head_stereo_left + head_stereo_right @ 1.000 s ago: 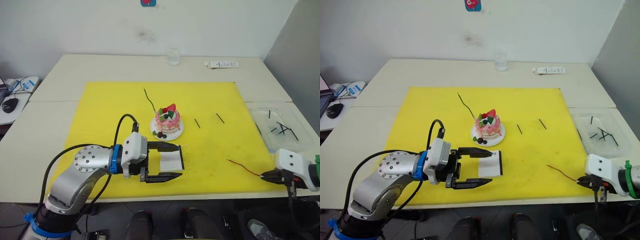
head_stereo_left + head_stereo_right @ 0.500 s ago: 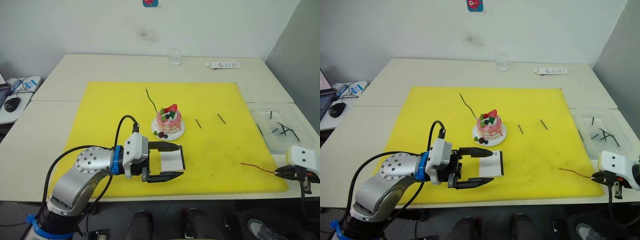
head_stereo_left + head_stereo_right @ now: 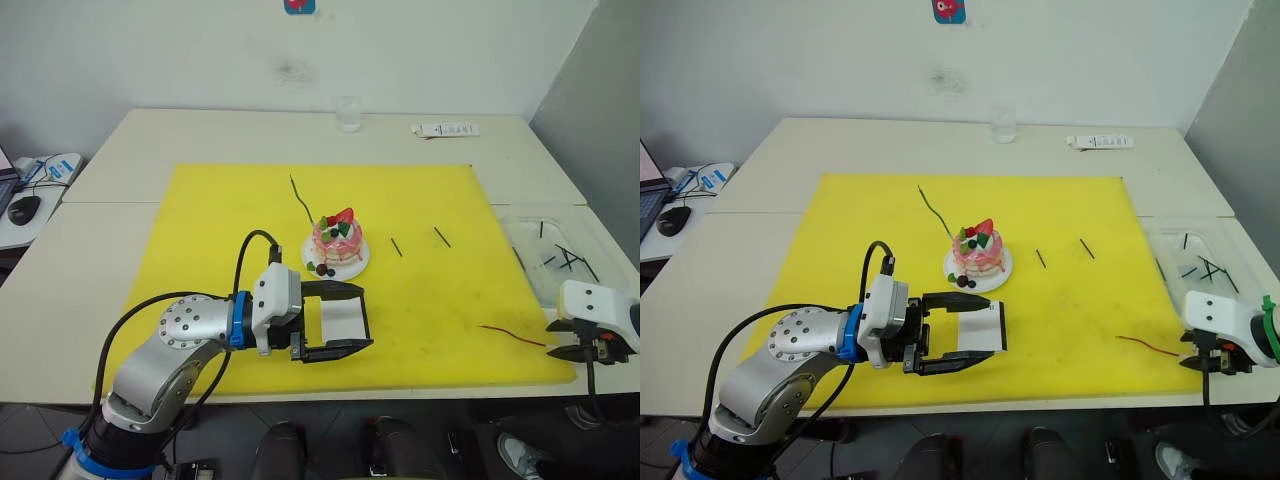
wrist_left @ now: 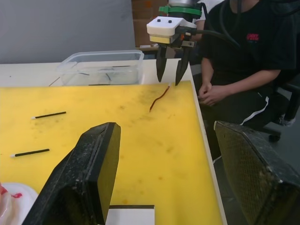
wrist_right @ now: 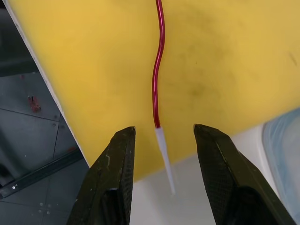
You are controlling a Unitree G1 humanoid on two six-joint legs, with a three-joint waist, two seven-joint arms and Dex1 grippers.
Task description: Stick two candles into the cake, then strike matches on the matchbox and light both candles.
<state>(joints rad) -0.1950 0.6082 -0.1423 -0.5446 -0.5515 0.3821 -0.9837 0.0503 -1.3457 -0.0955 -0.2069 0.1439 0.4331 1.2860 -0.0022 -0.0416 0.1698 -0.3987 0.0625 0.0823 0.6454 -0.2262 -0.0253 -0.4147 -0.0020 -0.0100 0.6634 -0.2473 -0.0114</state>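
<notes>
The pink cake [image 3: 336, 240] sits on its white plate [image 3: 347, 270] mid-mat. The green candle [image 3: 300, 202] lies on the mat just behind it. The white matchbox [image 3: 341, 318] lies flat in front of the cake, below the spread fingers of my open left gripper [image 3: 366, 317]. The red candle [image 3: 512, 335] lies at the mat's front right, its pale end [image 5: 165, 154] reaching past the mat's edge. My right gripper [image 5: 164, 131] is open, one finger on each side of that pale end, not touching it. Two black matches [image 3: 396, 246] [image 3: 440, 237] lie right of the cake.
A yellow mat [image 3: 210, 240] covers the table's middle. A clear bin [image 3: 560, 262] holding several matches stands at the right edge. A glass [image 3: 347, 113] and a white strip [image 3: 445, 129] sit at the back. A seated person in black [image 4: 243, 56] is at the table's front edge, toward the right.
The red candle has slid right toward the mat's edge along with my right gripper, whose fingers now stand apart around its pale end. The left gripper has barely moved.
</notes>
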